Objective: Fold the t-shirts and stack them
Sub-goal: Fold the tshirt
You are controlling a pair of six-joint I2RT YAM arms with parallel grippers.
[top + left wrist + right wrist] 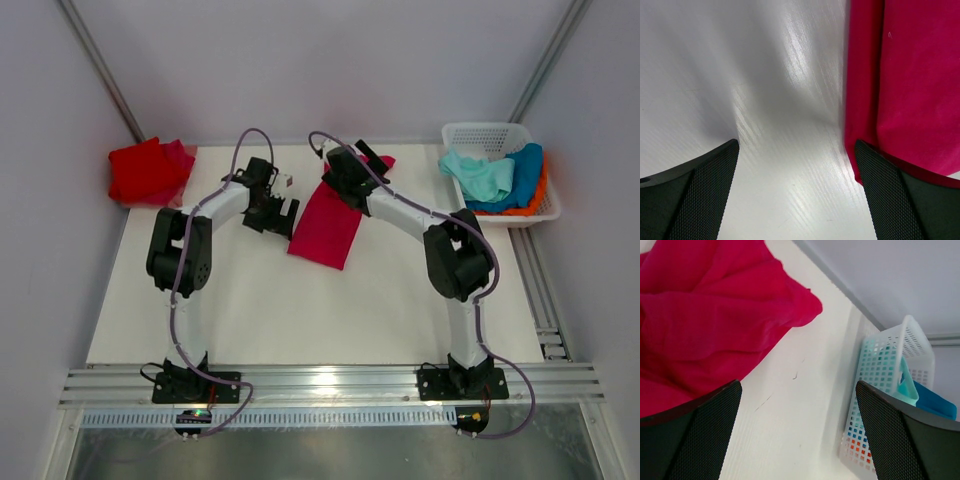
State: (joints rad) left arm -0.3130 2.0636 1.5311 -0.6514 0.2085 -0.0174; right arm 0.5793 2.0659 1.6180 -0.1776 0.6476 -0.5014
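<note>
A crimson-pink t-shirt (325, 230), folded into a long strip, lies slantwise in the middle of the table. My left gripper (278, 218) is open just left of it. In the left wrist view only bare table shows between the fingers of this gripper (796, 190), and the shirt's edge (910, 85) runs past the right fingertip. My right gripper (365, 160) is open over the strip's far end, whose bunched cloth (705, 325) lies beneath the open gripper (797, 430). A folded red t-shirt (148, 172) sits at the far left.
A white lattice basket (478, 132) stands at the back right holding mint-green (480, 172), blue (520, 170) and orange (540, 195) shirts; its side (875, 390) shows close on the right in the right wrist view. Metal rails run along the table's near and right edges.
</note>
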